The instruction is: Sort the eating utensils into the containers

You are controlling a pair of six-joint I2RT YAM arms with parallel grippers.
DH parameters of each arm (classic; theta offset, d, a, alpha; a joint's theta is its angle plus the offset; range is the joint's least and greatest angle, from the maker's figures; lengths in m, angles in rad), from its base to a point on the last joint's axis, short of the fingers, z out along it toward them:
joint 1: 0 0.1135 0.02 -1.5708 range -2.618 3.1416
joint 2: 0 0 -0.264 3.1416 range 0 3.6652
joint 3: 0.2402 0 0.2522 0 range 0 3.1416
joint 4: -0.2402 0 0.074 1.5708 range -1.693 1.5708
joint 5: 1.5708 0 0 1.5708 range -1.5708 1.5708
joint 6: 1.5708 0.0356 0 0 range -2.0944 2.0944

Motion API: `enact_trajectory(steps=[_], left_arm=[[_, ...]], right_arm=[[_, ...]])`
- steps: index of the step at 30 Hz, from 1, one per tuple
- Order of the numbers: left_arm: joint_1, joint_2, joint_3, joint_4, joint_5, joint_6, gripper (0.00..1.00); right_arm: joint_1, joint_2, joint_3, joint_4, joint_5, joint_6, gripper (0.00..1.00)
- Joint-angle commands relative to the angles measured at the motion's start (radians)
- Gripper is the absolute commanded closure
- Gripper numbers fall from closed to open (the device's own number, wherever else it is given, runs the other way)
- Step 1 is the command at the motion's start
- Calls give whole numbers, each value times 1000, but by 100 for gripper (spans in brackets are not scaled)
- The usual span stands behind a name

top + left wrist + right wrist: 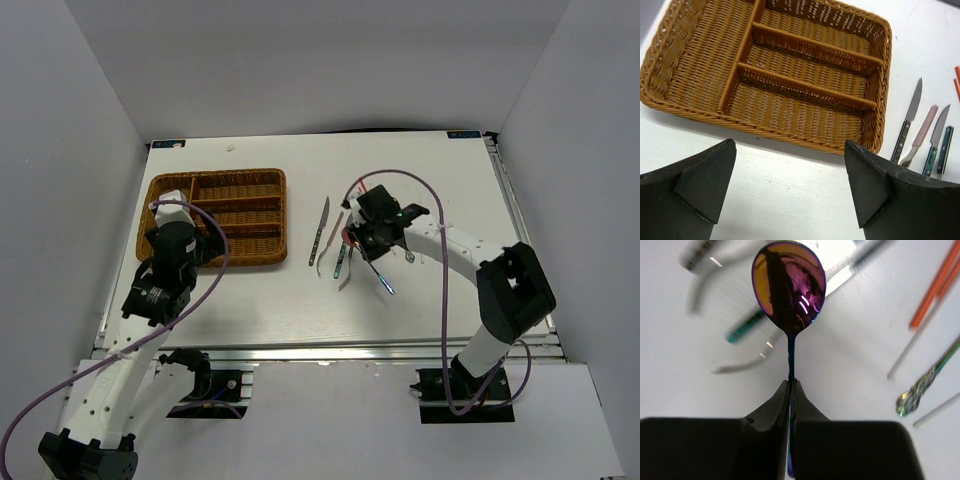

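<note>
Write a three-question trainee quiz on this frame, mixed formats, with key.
1. True or false: every compartment of the wicker cutlery tray seen from the left wrist is empty.
2. The right gripper is shut on: A) a knife B) the iridescent spoon C) chopsticks.
3. Fill in: the left gripper has its jaws ___.
Key: 1 true; 2 B; 3 open.

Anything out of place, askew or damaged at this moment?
Nothing stands out. The rectangular brown woven wicker tray lies flat, its compartments bare; silver knives lie loose on the white table beside it; the right gripper is shut on the handle of the iridescent purple spoon.
</note>
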Motion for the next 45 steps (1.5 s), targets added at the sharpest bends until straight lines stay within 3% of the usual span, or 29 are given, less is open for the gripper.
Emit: enact_trajectory(steps=[1, 8, 12, 14, 20, 24, 28, 37, 45], left_arm=[[3, -36, 6, -13, -64, -17, 2], [8, -64, 5, -18, -96, -24, 2], [14, -73, 0, -15, -98, -25, 2], [22, -78, -1, -10, -89, -23, 2], [46, -75, -6, -4, -60, -17, 2], [46, -75, -7, -2, -56, -18, 2], [48, -78, -9, 1, -49, -14, 2], [48, -98, -12, 4, -38, -11, 2], [48, -101, -14, 2, -38, -12, 2]], right_arm=[[58, 4, 149, 49, -84, -99, 100], [180, 322, 669, -15, -130, -349, 100], [198, 517, 1076, -75, -223, -441, 100], [218, 589, 1143, -48, -283, -466, 100], [282, 603, 1059, 230, -400, -508, 100], [296, 699, 1197, 205, -431, -477, 100], [299, 729, 1145, 260, -438, -461, 100], [299, 790, 1136, 216, -432, -501, 100], [301, 738, 1073, 207, -460, -482, 60]])
